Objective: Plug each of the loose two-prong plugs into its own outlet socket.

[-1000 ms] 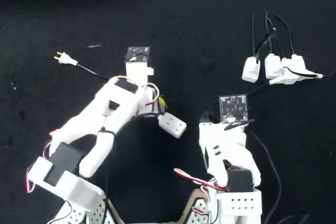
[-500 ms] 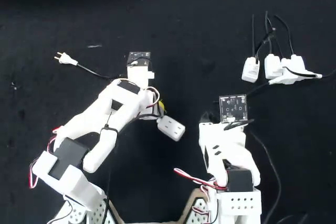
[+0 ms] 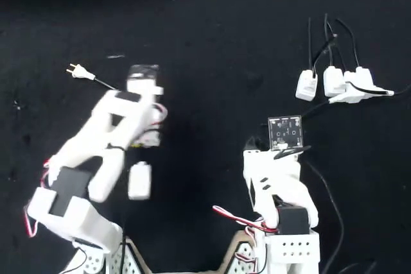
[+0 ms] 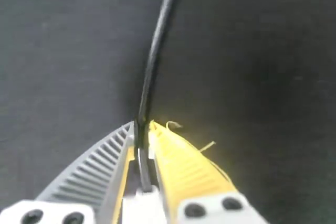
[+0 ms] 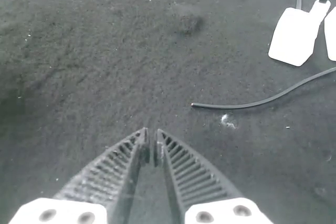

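Observation:
A loose two-prong plug (image 3: 78, 71) lies at the far left, its black cable running under my left arm (image 3: 119, 123). My left gripper (image 4: 142, 129) is shut on a black cable (image 4: 157, 51), pinched between the grey and yellow fingers. A white outlet block (image 3: 139, 181) sits beside that arm, nearer the front. My right gripper (image 5: 151, 142) is shut with nothing in it, low over the black mat; its arm (image 3: 276, 171) stands at the front right. White outlet sockets (image 3: 307, 85) with black cords cluster at the far right, one showing as a white socket (image 5: 293, 34).
A thin black cord (image 5: 252, 102) lies on the mat ahead of my right gripper. More white blocks (image 3: 350, 83) and tangled cords crowd the right side. The black mat (image 3: 218, 36) covers the whole table; its far edge runs along the back.
My left arm has swung to the left with the cable pinched, and the white outlet block has moved from the middle toward the front left. The right arm has not moved.

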Controlling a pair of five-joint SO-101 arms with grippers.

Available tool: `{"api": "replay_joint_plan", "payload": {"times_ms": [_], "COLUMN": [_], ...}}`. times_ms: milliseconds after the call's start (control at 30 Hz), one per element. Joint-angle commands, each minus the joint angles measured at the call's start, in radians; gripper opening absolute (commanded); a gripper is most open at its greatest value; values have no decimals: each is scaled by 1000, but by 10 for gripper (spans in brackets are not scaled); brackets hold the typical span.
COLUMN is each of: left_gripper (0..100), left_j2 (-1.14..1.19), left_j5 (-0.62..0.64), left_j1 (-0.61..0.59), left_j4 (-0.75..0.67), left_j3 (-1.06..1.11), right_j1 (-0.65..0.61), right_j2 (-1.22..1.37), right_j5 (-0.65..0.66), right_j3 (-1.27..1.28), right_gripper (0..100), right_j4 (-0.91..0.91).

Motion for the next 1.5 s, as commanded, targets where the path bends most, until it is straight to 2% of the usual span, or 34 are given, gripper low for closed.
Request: {"api": "replay_joint_plan", "payload": {"times_ms": [0,233,333,433,533,700,833,1000,1233,1467], "left_gripper": [30,34,39,143,241,214,212,212,212,212], "left_j2": [-15,-14,-11,-12,-14,-15,-15,-15,-15,-15], "left_j5": [-35,-210,-324,-436,-436,-446,-534,-747,-861,-870], "left_j1": [-133,-228,-268,-272,-271,-292,-398,-564,-743,-742], "left_j4": [120,233,244,244,242,324,431,526,371,285], "left_j3": [-117,-213,-236,-228,-240,-329,-417,-423,-269,-74], "right_j1": [18,18,18,18,18,21,21,18,17,17], "right_j2": [-94,-94,-94,-94,-94,-94,-94,-94,-94,-94], "right_j5": [12,12,12,12,12,14,14,14,14,14], "right_j3": [-15,-15,-15,-15,-15,-13,-13,-13,-15,-15], "right_gripper": [15,15,15,15,15,15,15,15,15,15], "right_j4": [3,3,3,5,5,9,9,5,3,3]}}
